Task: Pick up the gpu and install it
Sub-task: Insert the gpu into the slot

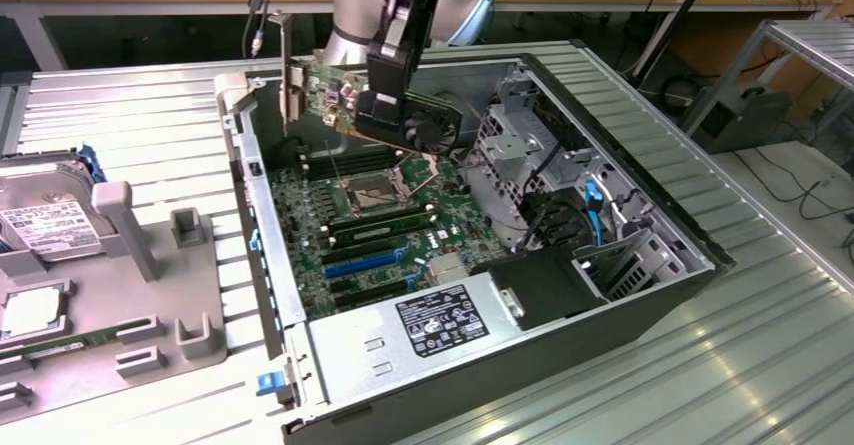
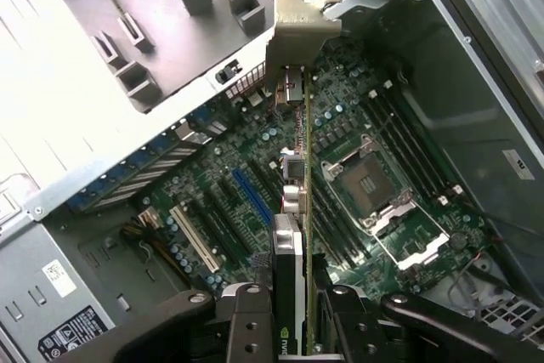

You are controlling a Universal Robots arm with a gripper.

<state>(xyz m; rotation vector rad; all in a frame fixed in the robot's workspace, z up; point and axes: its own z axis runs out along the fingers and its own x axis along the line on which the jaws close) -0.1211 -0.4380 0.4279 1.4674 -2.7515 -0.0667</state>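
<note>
while you're watching, the gripper [image 2: 293, 316] is clamping the gpu [image 2: 291, 252].
it's hanging on edge over the motherboard [image 1: 350, 250].

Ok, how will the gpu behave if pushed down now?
Probably stiff: the gpu sits straight, edge-on in the gripper. Its fan side likely adds weight, so it may tilt. Exposed circuitry looks fragile under force.

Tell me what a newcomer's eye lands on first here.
The gpu, gripped by the end effector, hangs over the open computer case, its fan and green board in plain sight. Beneath it the motherboard lies bare. At the exterior view's left, a hard drive rests on a grey fixture.
</note>
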